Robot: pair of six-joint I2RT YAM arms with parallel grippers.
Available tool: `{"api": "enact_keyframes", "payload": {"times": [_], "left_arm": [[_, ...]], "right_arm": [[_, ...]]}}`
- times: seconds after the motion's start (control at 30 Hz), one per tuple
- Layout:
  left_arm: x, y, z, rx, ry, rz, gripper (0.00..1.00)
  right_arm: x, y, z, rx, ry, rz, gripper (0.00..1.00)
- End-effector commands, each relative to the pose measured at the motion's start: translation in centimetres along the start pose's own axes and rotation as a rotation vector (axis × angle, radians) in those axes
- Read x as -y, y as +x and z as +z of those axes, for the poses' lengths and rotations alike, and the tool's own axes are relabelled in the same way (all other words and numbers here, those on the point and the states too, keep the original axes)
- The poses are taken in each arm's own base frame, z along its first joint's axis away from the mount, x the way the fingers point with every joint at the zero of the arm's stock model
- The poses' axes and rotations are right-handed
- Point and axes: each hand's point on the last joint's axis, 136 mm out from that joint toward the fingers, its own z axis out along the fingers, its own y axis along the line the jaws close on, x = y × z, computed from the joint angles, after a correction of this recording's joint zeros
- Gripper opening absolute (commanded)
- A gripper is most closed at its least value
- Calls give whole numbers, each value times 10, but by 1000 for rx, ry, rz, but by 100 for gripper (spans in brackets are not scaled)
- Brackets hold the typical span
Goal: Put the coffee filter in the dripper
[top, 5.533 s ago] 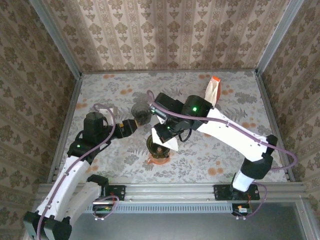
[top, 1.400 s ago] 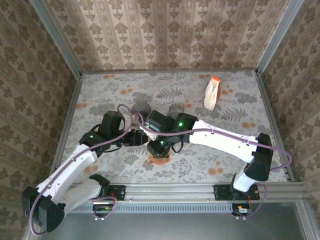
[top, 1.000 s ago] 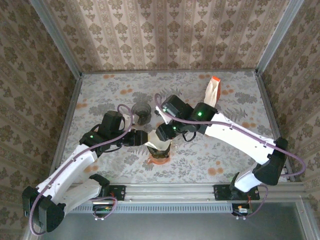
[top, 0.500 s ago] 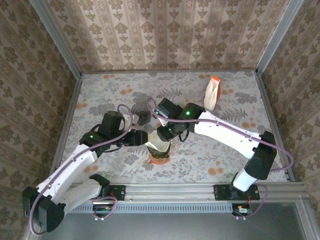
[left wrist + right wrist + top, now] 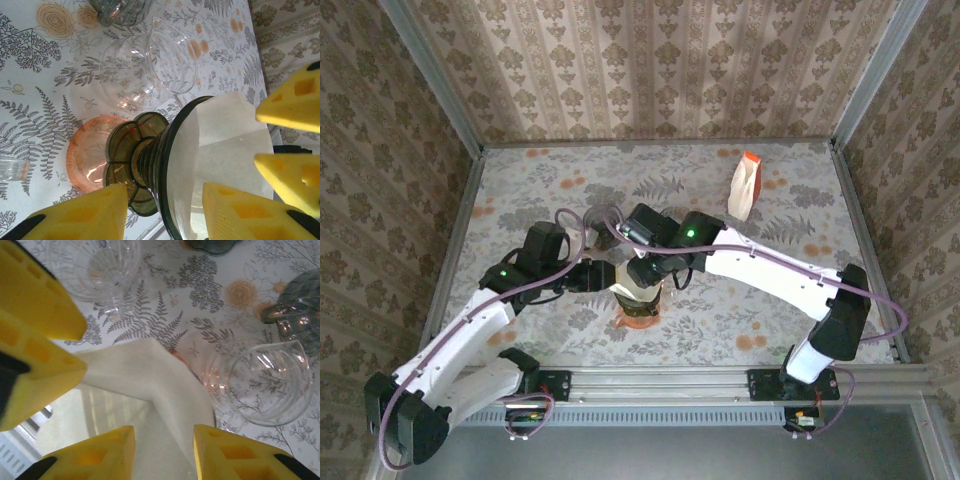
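Observation:
The dark green glass dripper [image 5: 145, 165] stands on a pink saucer [image 5: 85, 155] at the table's near middle. The white paper coffee filter [image 5: 225, 150] sits in its mouth, one folded corner sticking up above the rim [image 5: 150, 370]. My left gripper [image 5: 165, 200] is open. Its fingers straddle the dripper's rim from the left, and a gap shows on each side. My right gripper [image 5: 164, 440] hovers open just over the filter, whose fold runs between its fingers. In the top view both grippers meet over the dripper [image 5: 640, 298].
A clear glass server [image 5: 260, 385] stands right behind the dripper, with a grey glass cup [image 5: 300, 310] beyond it and a clear cut glass [image 5: 97, 265] to the side. A white bag with an orange top [image 5: 745, 187] stands at the back right.
My right gripper has come down and a little left onto the dripper's mouth, and the filter now sits deeper. The left arm has come down and closer to the dripper.

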Motion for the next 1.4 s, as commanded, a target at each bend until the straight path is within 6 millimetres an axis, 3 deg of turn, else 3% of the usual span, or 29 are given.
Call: {"api": "enact_keyframes", "payload": {"times": [0.0,0.3,0.63,0.9,1.37], "left_arm": [[3,2,2,-3,20,26,45],[5,2,0,4,24,30,46],[5,1,2,2,32,27,46],[10,2,-7,10,29,38,50],[6,14,-13,-20,14,27,47]], "right_arm": [[-10,-3,-7,25,-51,14,32],[-30,12,12,-39,-103,-6,22],[-56,19,11,-44,-226,-30,20],[-54,20,15,-46,-213,-24,20],[-51,19,18,-38,-197,-15,20]]}}
